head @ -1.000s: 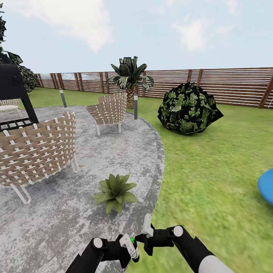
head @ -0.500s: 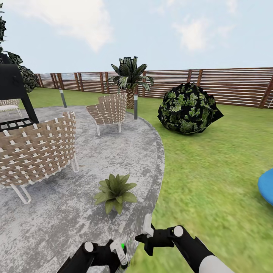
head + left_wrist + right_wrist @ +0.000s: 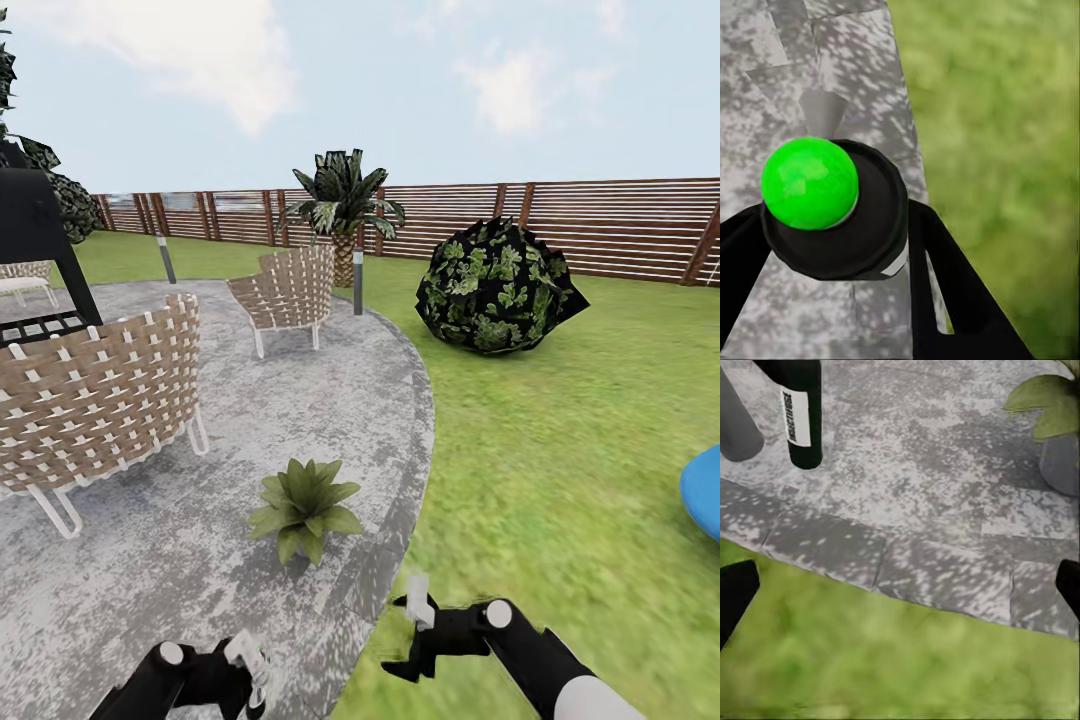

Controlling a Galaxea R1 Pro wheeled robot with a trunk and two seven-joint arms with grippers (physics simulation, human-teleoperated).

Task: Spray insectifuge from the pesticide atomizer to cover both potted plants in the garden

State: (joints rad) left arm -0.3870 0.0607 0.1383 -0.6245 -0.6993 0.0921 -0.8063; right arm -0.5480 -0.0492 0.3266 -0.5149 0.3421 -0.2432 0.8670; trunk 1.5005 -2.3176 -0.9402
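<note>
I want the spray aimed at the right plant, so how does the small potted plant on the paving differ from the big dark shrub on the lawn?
The potted plant is a low rosette of plain green pointed leaves; the shrub is a tall rounded mound of dark, green-mottled foliage. The potted plant stands on the grey paved circle near the robot; the shrub sits farther off on the lawn, before the fence. Both are leafy and upright.

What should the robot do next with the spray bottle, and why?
Probably move the left hand forward toward the potted plant. That hand seems to grip the pesticide atomizer low by the edge of the grey paving, while the plant sits farther ahead, so spray likely would not reach its leaves yet.
</note>
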